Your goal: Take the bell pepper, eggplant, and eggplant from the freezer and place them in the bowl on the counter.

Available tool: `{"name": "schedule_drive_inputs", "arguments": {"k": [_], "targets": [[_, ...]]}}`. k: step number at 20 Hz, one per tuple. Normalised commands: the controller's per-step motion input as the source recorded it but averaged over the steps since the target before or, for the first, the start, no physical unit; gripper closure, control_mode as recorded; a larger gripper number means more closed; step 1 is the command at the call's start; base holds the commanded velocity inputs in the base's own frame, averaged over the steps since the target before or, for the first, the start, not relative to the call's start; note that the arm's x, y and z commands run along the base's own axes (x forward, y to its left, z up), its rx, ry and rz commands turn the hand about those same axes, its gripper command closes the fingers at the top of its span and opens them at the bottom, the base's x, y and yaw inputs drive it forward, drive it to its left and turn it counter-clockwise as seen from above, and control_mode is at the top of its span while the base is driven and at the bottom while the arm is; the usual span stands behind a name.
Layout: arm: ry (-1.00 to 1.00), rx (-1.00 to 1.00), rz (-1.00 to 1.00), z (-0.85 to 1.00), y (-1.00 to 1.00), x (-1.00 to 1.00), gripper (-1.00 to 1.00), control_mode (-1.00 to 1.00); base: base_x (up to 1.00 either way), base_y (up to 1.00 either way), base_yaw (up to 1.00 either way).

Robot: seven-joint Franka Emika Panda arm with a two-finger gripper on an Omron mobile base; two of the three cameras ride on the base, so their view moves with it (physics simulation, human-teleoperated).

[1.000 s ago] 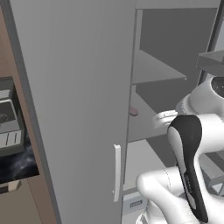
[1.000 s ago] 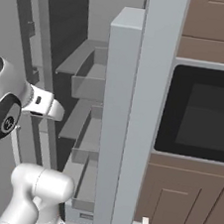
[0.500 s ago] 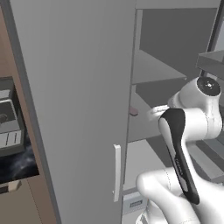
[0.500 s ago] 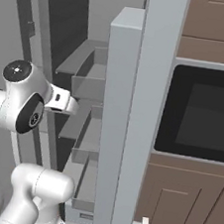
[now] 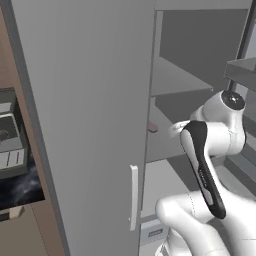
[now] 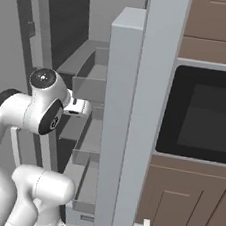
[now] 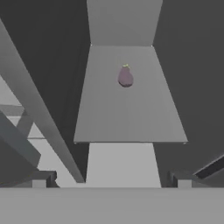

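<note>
Grey finger tips, my fingers [image 7: 111,179] spread wide and empty at the freezer [image 5: 90,125] mouth; eggplant [image 7: 125,76] sits far back on the shelf [image 7: 127,113], well apart. Risk: clipping the shelf lip or door bins going in, or nudging the round eggplant so it rolls.
</note>
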Motion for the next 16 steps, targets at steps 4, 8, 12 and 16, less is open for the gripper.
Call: {"name": "schedule_drive_inputs", "arguments": {"k": [4, 8, 12, 16], "targets": [[0.00, 0.00, 0.03, -0.27, -0.03, 0.41, -1.00, -1.00, 0.00, 0.00, 0.00], [0.00, 0.00, 0.01, -0.13, 0.00, 0.39, -1.00, -1.00, 0.00, 0.00, 0.00], [0.00, 0.00, 0.00, -0.05, -0.21, 0.08, -1.00, -1.00, 0.00, 0.00, 0.00], [0.00, 0.02, 0.00, -0.05, -0.93, -0.16, -1.00, -1.00, 0.00, 0.00, 0.00]]}}
